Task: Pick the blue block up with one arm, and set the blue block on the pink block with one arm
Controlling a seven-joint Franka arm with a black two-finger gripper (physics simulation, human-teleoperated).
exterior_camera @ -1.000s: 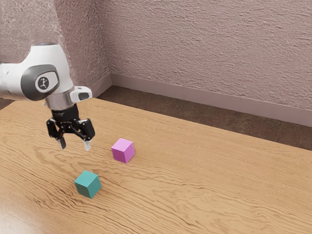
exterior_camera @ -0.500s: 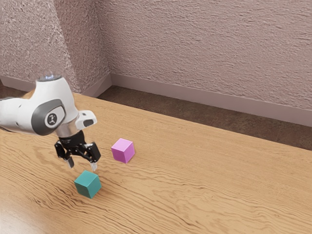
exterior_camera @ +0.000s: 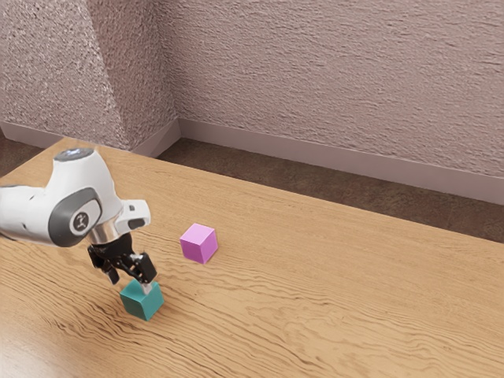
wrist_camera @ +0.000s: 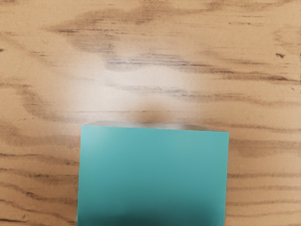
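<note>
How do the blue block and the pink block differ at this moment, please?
The blue block is teal; the pink block is magenta. The blue block sits directly under the tool; the pink block stands apart, unattended. Both are similar cubes resting on the table.

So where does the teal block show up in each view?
Exterior view: teal block low at the exterior view's left, on the wooden table, just under the jaws, nearer the camera than the pink block.
Wrist view: teal block close up, directly under the jaws.
Shared landmark: the wooden table, its grain surrounding the block.
</note>
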